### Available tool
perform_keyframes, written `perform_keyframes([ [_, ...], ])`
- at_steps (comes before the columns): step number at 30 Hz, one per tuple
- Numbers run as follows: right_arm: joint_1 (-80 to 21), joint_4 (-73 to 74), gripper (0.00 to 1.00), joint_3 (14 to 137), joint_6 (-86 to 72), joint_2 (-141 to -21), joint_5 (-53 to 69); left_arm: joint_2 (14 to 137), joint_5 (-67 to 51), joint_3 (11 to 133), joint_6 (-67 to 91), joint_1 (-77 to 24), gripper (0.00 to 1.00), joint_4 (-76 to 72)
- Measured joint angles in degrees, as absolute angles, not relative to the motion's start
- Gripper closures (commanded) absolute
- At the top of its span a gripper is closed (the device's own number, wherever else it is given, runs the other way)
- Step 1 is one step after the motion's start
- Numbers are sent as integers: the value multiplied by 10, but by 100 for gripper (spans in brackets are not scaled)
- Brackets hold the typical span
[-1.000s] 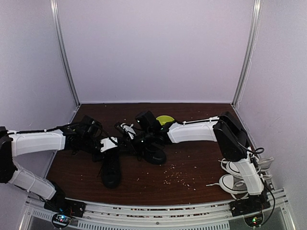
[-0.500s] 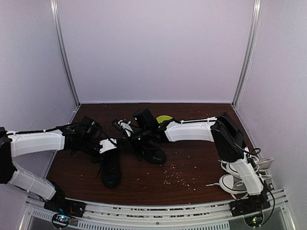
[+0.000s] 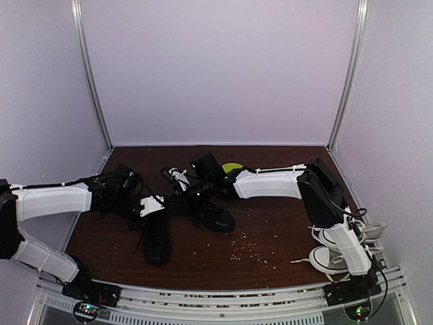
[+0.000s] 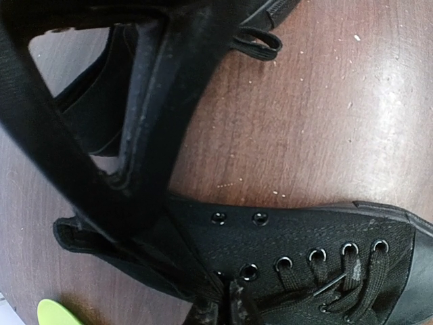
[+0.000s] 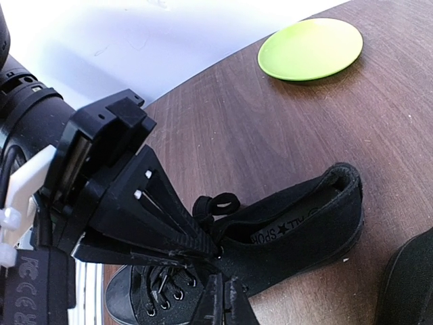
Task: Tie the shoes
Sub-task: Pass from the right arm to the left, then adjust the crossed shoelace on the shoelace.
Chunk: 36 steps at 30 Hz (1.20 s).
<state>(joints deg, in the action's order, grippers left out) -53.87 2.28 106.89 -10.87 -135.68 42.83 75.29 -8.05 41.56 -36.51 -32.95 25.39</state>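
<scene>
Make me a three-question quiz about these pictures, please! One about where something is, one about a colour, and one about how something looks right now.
1. Where are the white-laced sneakers?
A. at the near right edge of the table
B. in the middle
C. against the back wall

2. What colour is the plate?
A. red
B. green
C. blue

3. In the left wrist view, the top two lace holes on the black shoe are:
A. laced
B. taped over
C. empty

Answers:
1 A: the top view shows them by the near right edge.
2 B: it is bright lime green.
3 C: both rings are bare, and the laces run only through the holes lower down.
</scene>
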Motion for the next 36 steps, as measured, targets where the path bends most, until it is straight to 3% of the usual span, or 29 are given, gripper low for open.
perform_keyframes([
  [12,-539,19,100,1069,-112,-1357,428,769,-92,416,-366,-325,94,253],
  [14,-539,19,100,1069,-112,-1357,428,772,-93,416,-366,-324,99,252],
  [19,-539,19,100,1069,-115,-1357,428,776,-101,417,-357,-322,100,249],
  [26,-536,-16,78,1045,-127,-1351,408,776,-144,419,-312,-306,100,245],
  [31,-532,-34,76,975,-124,-1326,387,777,-157,419,-295,-299,100,245],
  [34,-532,-43,76,944,-125,-1309,379,778,-163,423,-287,-297,71,248],
  [36,-532,-50,76,920,-124,-1292,369,778,-171,430,-277,-296,61,256],
])
